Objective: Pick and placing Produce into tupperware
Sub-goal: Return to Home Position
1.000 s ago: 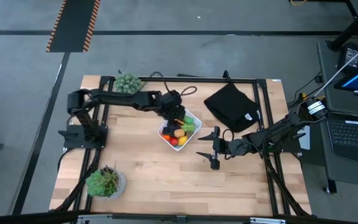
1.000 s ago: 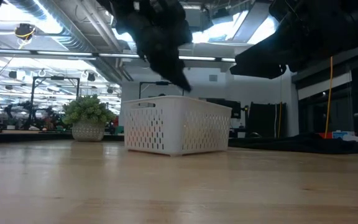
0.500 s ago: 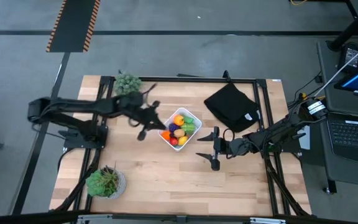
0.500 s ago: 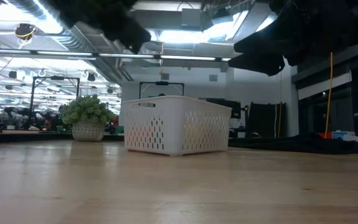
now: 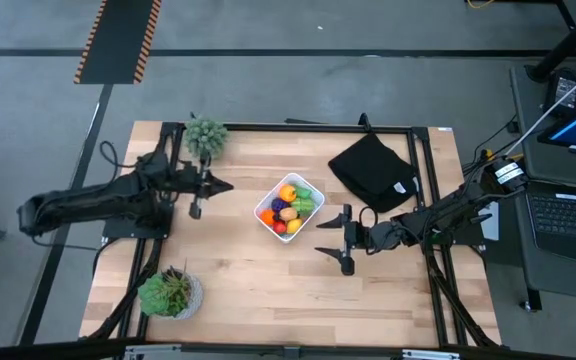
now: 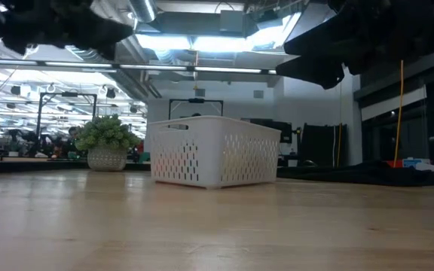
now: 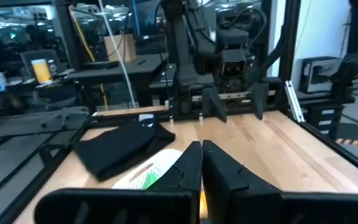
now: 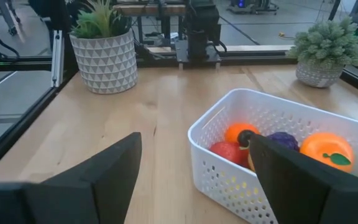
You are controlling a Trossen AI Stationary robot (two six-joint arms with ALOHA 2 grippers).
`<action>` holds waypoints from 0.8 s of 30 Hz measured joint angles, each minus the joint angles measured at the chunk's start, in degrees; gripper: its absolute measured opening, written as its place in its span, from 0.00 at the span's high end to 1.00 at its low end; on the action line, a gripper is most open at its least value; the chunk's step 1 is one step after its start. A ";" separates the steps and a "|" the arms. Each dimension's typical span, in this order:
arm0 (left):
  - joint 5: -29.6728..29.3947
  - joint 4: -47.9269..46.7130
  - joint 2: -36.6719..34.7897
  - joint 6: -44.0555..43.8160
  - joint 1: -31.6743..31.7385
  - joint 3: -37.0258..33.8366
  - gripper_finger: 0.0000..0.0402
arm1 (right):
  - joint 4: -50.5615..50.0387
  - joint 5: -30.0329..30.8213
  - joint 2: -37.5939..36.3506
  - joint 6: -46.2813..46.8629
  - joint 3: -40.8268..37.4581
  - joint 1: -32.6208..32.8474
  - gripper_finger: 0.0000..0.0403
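Note:
The white tupperware (image 5: 290,207) stands near the table's middle and holds the produce (image 5: 288,205): orange, yellow, green, red and purple pieces. The right wrist view shows the tupperware (image 8: 278,155) with orange, red and purple produce (image 8: 278,144) inside. Its perforated side wall (image 6: 215,150) faces the low view. My left gripper (image 5: 203,190) hovers left of the tupperware, shut and empty; its fingers (image 7: 202,152) lie together. My right gripper (image 5: 342,241) waits right of the tupperware, open wide and empty, its gap (image 8: 194,142) facing the container.
A black cloth (image 5: 373,168) lies at the far right of the table. One potted plant (image 5: 206,135) stands at the far left, another (image 5: 171,292) at the near left. Black frame rails (image 5: 418,170) run along the table's sides. Bare wood lies near the front edge.
My left arm has pulled back from above the tupperware toward the table's left edge, and its gripper now hangs well left of the container. The produce in the tupperware, covered by the gripper a second ago, now shows in full. The right arm has kept still.

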 joint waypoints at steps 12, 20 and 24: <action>2.62 -4.32 -13.33 -4.95 5.38 -9.10 0.98 | 0.84 -0.17 -0.01 -0.04 0.00 0.01 0.26; -2.38 -0.19 -16.41 -5.16 5.36 -14.83 0.99 | 0.82 -0.21 0.00 -0.11 0.01 -0.01 0.26; -2.86 1.12 -17.79 -6.52 5.28 -17.03 0.97 | 0.82 -0.25 -0.01 -0.11 0.01 0.13 0.26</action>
